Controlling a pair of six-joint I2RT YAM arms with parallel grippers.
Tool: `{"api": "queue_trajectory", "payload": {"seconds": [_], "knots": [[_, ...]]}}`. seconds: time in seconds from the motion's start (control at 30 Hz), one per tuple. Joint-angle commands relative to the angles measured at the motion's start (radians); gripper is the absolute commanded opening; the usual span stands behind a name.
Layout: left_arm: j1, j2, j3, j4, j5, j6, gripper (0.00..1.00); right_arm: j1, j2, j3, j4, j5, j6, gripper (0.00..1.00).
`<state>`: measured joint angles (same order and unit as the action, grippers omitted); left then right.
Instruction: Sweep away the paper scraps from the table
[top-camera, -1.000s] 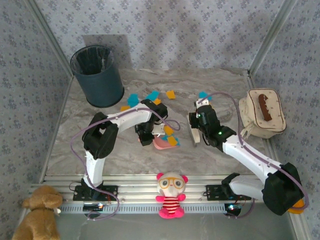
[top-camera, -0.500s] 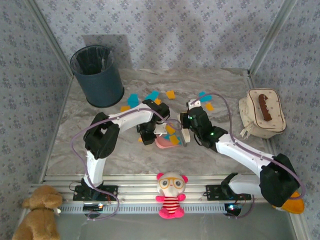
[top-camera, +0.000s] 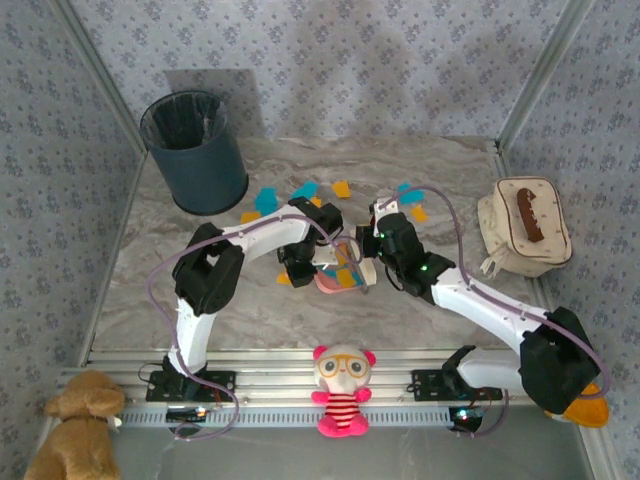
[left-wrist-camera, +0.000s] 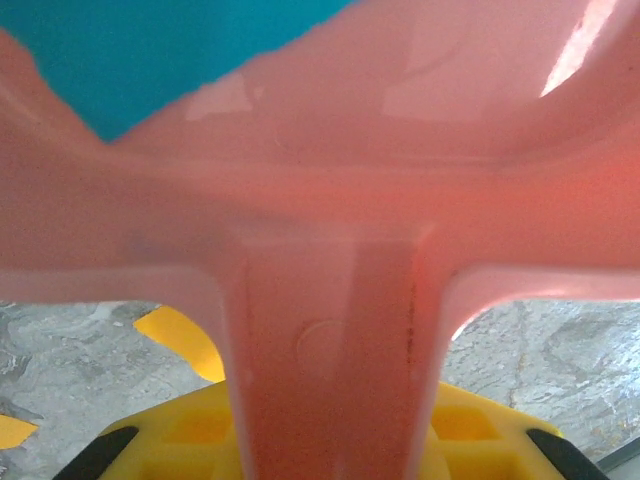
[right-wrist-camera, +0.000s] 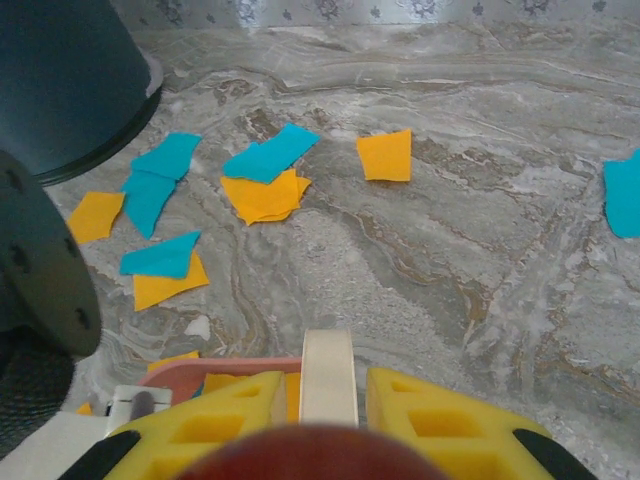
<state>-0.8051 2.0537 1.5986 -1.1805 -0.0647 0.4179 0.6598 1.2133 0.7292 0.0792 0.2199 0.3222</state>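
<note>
Currently the left gripper (left-wrist-camera: 330, 425) clamps the handle of the pink dustpan (left-wrist-camera: 400, 130); the right gripper (right-wrist-camera: 328, 415) pinches a cream handle (right-wrist-camera: 328, 365); paper scraps (right-wrist-camera: 262, 195) litter the table (right-wrist-camera: 470, 270) ahead of it, some inside the dustpan.

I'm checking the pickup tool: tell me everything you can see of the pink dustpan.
The pink dustpan is glossy, slightly translucent plastic: a shallow tray with a flat handle stem. The left gripper is shut on that stem, holding it low at the table's centre. Cyan and orange paper scraps lie in it.
</note>
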Motion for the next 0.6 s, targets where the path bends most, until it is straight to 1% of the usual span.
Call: {"api": "queue_trajectory", "payload": {"seconds": [0.0,0.13,0.3,0.37,0.47,0.57], "knots": [[-0.011,0.025,0.037,-0.003,0.022,-0.011,0.0,0.013,-0.047,-0.001,0.05,-0.039,-0.015,0.0],[-0.011,0.023,0.035,0.001,0.022,-0.013,0.0,0.016,-0.068,-0.007,0.044,0.009,-0.023,0.0],[-0.011,0.018,0.029,0.002,0.015,-0.015,0.0,0.026,-0.08,-0.003,-0.032,0.183,-0.013,0.0],[-0.011,0.016,0.026,0.002,0.017,-0.016,0.0,0.028,-0.08,-0.001,-0.06,0.233,-0.002,0.0],[-0.011,0.011,0.025,0.004,0.019,-0.018,0.0,0.028,-0.068,-0.001,-0.085,0.249,0.004,0.0],[-0.012,0.008,0.025,0.005,0.019,-0.016,0.0,0.027,-0.05,0.001,-0.082,0.222,0.005,0.0]]}}
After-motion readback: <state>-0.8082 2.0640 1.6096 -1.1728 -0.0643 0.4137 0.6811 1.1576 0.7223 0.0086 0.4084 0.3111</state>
